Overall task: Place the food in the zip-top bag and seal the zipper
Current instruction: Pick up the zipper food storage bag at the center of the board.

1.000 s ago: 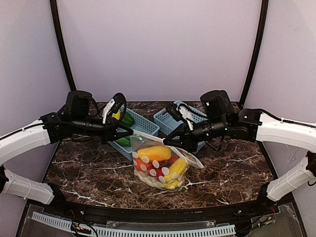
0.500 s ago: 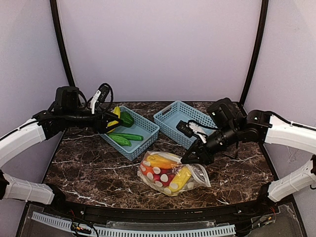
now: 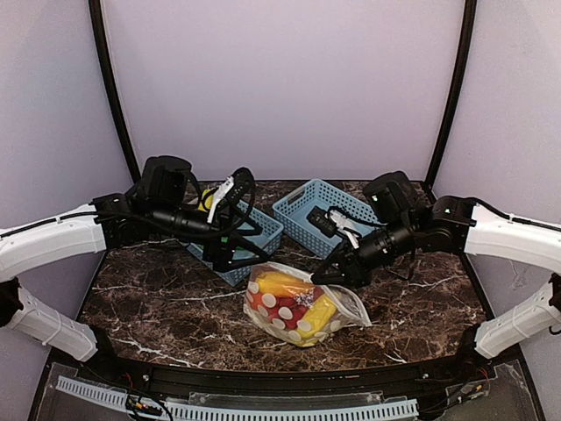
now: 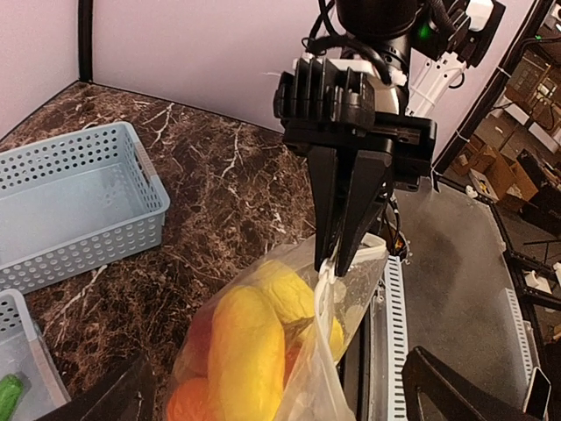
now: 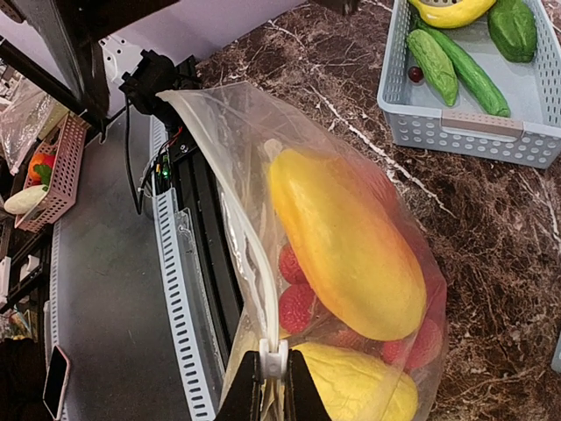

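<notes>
The zip-top bag [image 3: 298, 309], clear with white dots, hangs from my right gripper above the marble table holding the food: a long yellow-orange piece [image 5: 346, 254], red berries [image 5: 298, 307] and a yellow piece [image 5: 368, 395]. My right gripper [image 5: 273, 390] is shut on the zipper's white slider tab [image 5: 273, 358] near the middle of the bag's mouth. The zipper strip [image 5: 254, 263] runs away from it along the mouth. My left gripper [image 3: 252, 247] stands open just left of the bag, and its fingers [image 4: 456, 390] spread wide on either side of the bag's near end [image 4: 263, 351].
A light-blue basket [image 5: 473, 127] behind the bag holds green vegetables [image 5: 473, 74] and a yellow banana [image 5: 451, 10]. A second light-blue basket [image 3: 307, 210] stands at the back right. The table's front edge with its white slotted rail [image 3: 263, 408] runs close to the bag.
My left gripper opened and let go of the bag's edge, swung back over the basket, then returned beside the bag. The bag sagged but still hangs from my right gripper. My right gripper kept the slider.
</notes>
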